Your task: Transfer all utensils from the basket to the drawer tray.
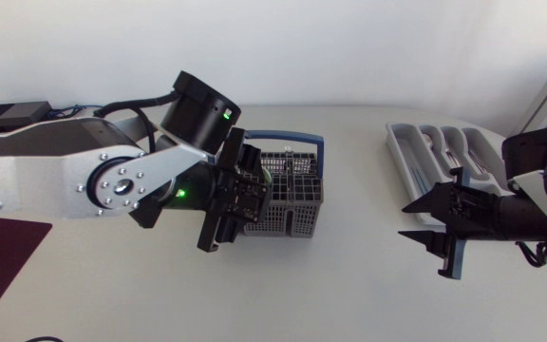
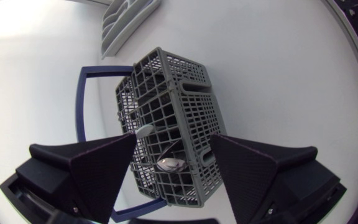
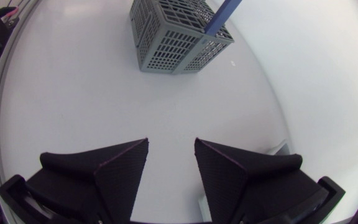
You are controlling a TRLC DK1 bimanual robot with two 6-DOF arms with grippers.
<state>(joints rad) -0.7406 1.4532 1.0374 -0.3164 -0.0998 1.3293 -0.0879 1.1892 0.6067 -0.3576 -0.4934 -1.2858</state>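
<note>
One basket (image 1: 297, 199), one drawer tray (image 1: 394, 142), two claws (image 1: 245, 195) (image 1: 406, 220), one spoon (image 2: 171, 163) showing.

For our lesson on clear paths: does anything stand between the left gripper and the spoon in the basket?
Nothing visible does. The left gripper hangs open over the basket, and the spoon shows between its fingers in a grid-topped compartment, with no bar across its bowl.

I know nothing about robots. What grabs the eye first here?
The big left arm stands out first: its black pincer hangs open right over the grey mesh basket in the middle, with a shiny spoon inside. Off to the right, the right pincer, also open, is poised near the white drawer tray.
</note>
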